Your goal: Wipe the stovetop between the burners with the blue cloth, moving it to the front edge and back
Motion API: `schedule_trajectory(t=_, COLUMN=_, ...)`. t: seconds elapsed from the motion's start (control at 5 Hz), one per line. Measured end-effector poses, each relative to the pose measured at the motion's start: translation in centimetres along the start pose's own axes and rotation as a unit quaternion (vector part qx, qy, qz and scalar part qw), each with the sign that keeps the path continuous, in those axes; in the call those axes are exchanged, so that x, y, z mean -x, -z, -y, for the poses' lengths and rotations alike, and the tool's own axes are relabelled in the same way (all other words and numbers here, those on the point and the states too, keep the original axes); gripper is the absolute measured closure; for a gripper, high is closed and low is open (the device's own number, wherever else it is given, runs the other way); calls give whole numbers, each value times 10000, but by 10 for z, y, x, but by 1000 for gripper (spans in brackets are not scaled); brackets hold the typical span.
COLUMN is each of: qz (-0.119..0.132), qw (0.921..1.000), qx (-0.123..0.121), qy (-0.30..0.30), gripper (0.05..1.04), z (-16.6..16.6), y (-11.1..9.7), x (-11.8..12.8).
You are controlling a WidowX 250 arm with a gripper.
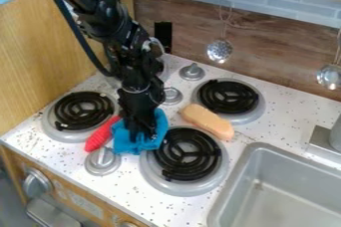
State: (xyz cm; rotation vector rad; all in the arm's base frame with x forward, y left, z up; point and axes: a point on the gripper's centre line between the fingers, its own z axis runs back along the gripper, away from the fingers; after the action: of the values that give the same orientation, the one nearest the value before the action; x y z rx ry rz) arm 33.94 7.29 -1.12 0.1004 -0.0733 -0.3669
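No text, label, number or sign can be read. On the wooden front panel (118,215), lower and to the left in the camera view, a pale rectangular patch (86,205) and fainter marks next to it may be print, but they are too small to make out as letters or figures.

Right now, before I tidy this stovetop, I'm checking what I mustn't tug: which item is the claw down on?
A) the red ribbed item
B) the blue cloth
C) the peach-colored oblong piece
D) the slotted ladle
B: the claw points down into the blue cloth, whose folds show on both sides of it.
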Motion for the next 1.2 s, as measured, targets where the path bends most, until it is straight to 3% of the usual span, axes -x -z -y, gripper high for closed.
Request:
schedule_trajectory(t=0.4, qz=93, qw=9996, qx=2, qy=-277, gripper=965, z=-9, y=-4, x=-16)
schedule_trajectory(t=0.8, qz=93, qw=9972, qx=25, qy=-746, gripper=965, z=-9, y=-6, x=-17)
schedule_trajectory(t=1.2, qz=237, qw=9838, qx=-385, qy=-1733, gripper=930, z=-30, y=-24, x=-25)
